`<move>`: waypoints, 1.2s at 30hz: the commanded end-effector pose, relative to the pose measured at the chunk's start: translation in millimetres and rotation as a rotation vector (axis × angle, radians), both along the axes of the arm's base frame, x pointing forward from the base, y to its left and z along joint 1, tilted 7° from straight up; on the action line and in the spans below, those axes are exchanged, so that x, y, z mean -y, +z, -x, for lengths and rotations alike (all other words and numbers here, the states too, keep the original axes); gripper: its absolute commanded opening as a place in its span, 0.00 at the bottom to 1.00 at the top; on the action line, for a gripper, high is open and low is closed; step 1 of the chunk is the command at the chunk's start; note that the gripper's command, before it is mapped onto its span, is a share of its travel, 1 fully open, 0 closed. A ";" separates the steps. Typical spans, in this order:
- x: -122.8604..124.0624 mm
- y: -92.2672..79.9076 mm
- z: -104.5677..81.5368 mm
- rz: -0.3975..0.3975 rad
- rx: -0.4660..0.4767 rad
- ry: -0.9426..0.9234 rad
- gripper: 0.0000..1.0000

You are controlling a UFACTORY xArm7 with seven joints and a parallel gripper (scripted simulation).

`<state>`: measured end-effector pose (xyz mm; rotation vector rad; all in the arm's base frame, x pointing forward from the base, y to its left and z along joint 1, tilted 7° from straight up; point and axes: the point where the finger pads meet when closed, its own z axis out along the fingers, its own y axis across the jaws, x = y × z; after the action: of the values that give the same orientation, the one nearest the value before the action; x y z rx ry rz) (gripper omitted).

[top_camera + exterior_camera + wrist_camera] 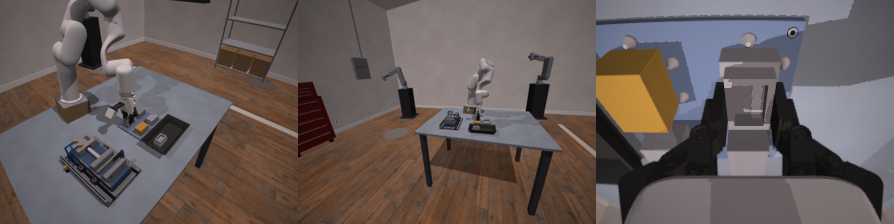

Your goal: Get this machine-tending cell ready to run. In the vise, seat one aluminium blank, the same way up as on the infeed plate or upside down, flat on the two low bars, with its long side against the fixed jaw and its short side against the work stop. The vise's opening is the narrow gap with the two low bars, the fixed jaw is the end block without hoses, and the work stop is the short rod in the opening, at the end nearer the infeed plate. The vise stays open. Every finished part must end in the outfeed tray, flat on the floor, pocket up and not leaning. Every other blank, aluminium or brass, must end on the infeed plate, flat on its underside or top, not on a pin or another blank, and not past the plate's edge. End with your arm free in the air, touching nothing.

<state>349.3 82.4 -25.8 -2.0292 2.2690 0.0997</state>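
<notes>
My gripper (128,121) stands upright over the blue infeed plate (137,124), at its end nearer the vise. In the wrist view the fingers are shut on the long sides of a grey part with a pocket in its top (747,100), which sits low on the plate among the pins. A brass blank (141,128) (633,90) lies beside it on the plate. A grey aluminium blank (152,119) lies further along. The black outfeed tray (166,132) holds one pocketed finished part (160,139). The vise (98,165) stands open with nothing in its gap.
The arm's brown base block (72,107) stands at the table's back left. The vise's blue hoses (70,147) are at its far end. A white camera block (111,112) juts out beside the wrist. The table edge (188,153) runs close in front of the tray.
</notes>
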 end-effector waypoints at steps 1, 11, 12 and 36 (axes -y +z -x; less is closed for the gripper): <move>0.0 0.7 -1.1 -0.001 0.002 -0.001 0.00; 0.0 0.9 -1.1 -0.001 0.003 -0.001 0.00; 0.0 1.1 -1.1 -0.001 0.003 -0.001 0.00; 5.2 46.3 0.2 -0.001 0.003 -0.001 0.00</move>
<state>349.2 78.8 5.1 -2.0236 2.2599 0.1077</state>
